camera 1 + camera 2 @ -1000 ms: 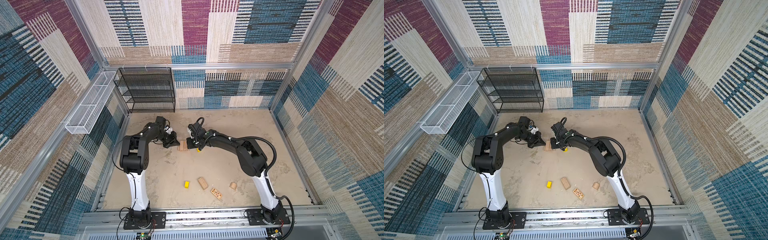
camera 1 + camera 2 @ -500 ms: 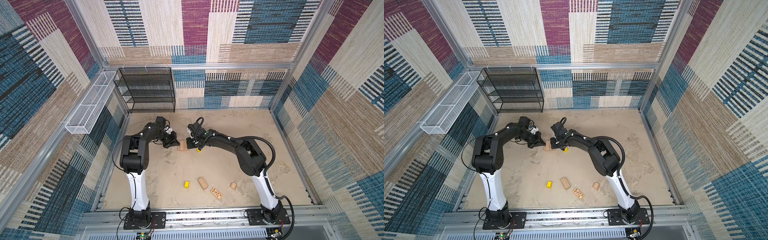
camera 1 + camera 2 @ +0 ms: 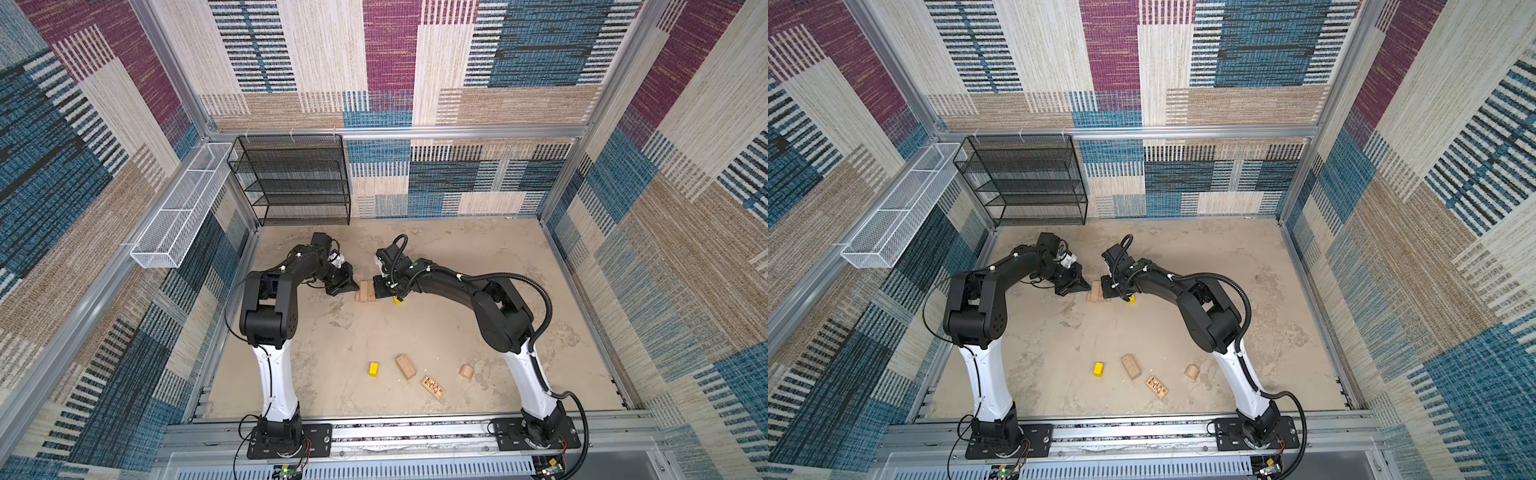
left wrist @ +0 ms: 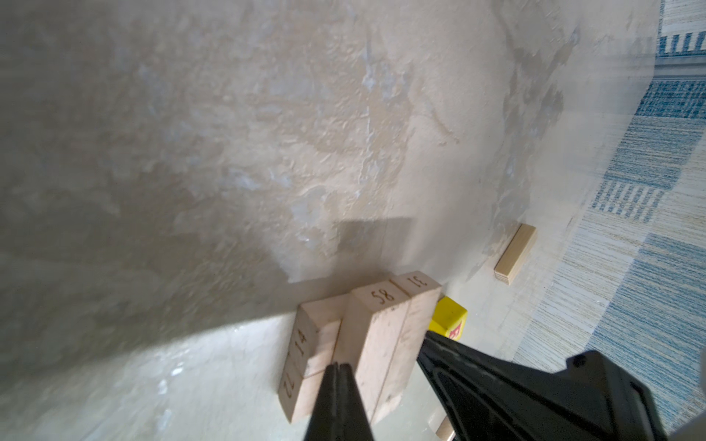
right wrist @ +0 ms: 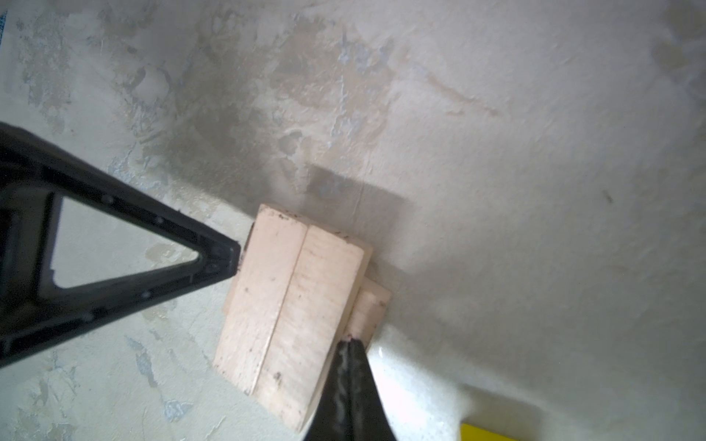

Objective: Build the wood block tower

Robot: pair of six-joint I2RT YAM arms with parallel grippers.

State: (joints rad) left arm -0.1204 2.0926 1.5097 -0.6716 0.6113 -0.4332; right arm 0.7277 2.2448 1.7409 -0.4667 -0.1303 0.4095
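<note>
Tower [image 3: 367,292] [image 4: 376,343], two layers of tan blocks, stands between left gripper [image 4: 338,372] and right gripper [image 5: 349,345], both with fingers pressed together, tips at the upper pair's long sides. Burned end numbers read 58, 31, 14. Upper pair points toward the table's [image 3: 457,332] far edge, lower pair crosswise; the stack sits mid-table, in its far half.

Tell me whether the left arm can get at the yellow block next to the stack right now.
Probably not directly. The yellow block lies on the far side of the stack from the left pincer, and the right pincer sits right by it, crowding the approach.
</note>
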